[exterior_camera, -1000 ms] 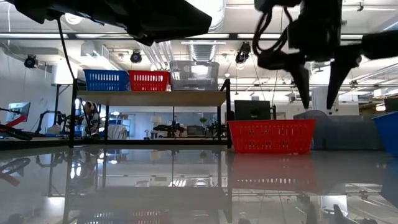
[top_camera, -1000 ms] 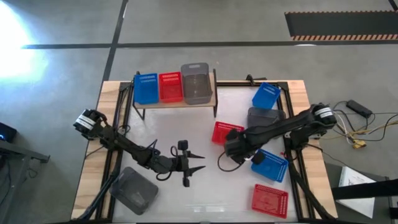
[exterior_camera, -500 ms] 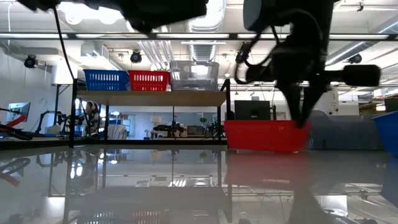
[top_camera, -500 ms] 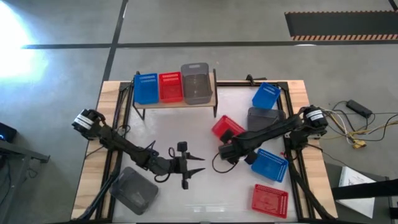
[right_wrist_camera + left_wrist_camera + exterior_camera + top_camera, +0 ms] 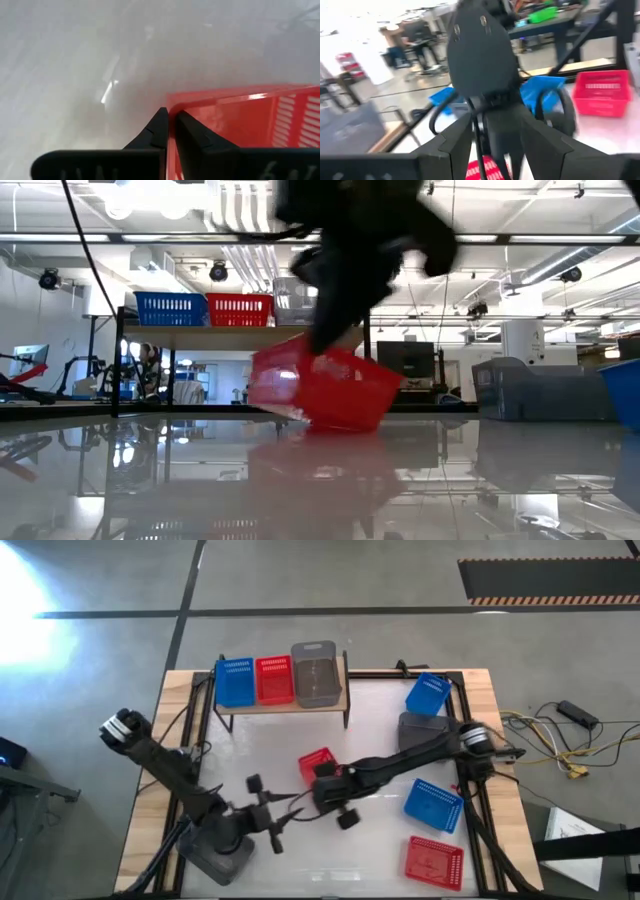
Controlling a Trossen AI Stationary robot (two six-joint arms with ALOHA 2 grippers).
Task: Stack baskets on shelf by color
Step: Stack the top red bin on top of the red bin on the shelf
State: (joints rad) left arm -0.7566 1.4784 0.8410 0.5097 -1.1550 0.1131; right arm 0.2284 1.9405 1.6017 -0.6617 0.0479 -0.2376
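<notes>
On the shelf (image 5: 283, 705) stand a blue basket (image 5: 235, 682), a red one (image 5: 274, 679) and a grey one (image 5: 316, 673), side by side on their bases. My right gripper (image 5: 325, 783) is shut on another red basket (image 5: 316, 764) near the table's middle; in the low view this basket (image 5: 325, 387) is tilted. My left gripper (image 5: 287, 820) is open just left of it and nearer the front edge, with nothing between its fingers (image 5: 455, 145). Below my left arm lies a grey basket (image 5: 215, 850). My right gripper pinches the red basket's side wall at its top rim (image 5: 171, 116), close to a corner, with one finger inside the basket and one outside. The fingers come from above, slanting down. The basket hangs tilted below them; whether its low corner (image 5: 345, 425) touches the table, I cannot tell.
On the table's right side lie a blue basket (image 5: 428, 693), a grey one (image 5: 425, 727), another blue one (image 5: 433, 805) and a red one (image 5: 435, 862). White tabletop (image 5: 300, 740) lies bare between the shelf and the held basket.
My right gripper has come down onto the red basket, shut on its wall and carried it toward the table's left and near edges; the basket has tipped. My left gripper has drawn back toward the left edge and risen a little, still open.
</notes>
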